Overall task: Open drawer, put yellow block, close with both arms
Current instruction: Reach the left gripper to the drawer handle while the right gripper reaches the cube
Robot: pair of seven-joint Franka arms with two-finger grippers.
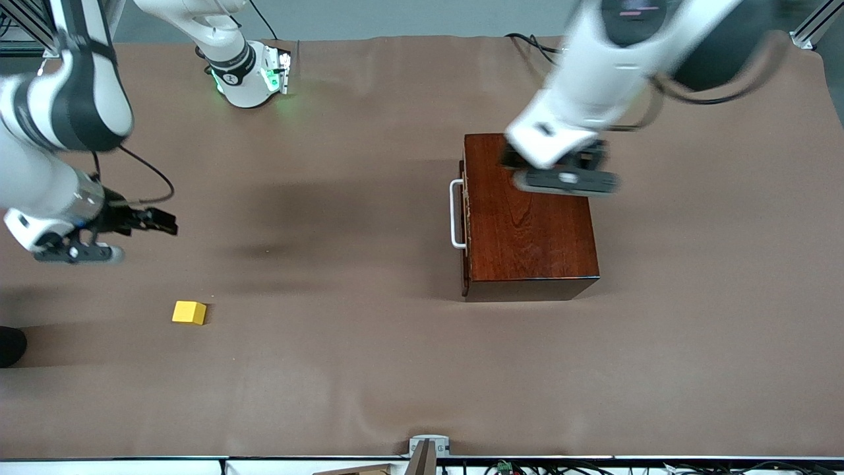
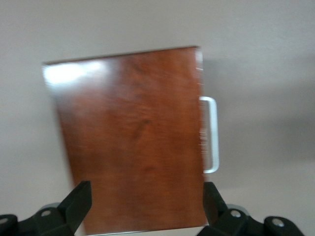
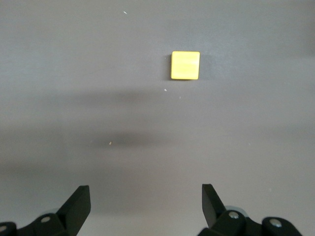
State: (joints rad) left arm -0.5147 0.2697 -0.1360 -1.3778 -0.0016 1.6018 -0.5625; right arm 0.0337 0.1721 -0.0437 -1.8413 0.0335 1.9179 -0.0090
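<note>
The right arm's black two-finger gripper (image 1: 155, 221) hung with fingers spread wide over bare brown table, the small bright yellow block (image 1: 189, 312) lying apart from it. The left arm's black gripper (image 2: 147, 204) hovered wide-spread over the glossy reddish-brown wooden box (image 1: 527, 214), its white-handled drawer (image 1: 456, 214) closed.

- We see a worktop (image 1: 369, 369) under wrinkled brown cloth, softly shadowed.
- We see black cables (image 1: 527, 43) trailing at its edge, aluminium framing (image 1: 808, 26) at one corner.
</note>
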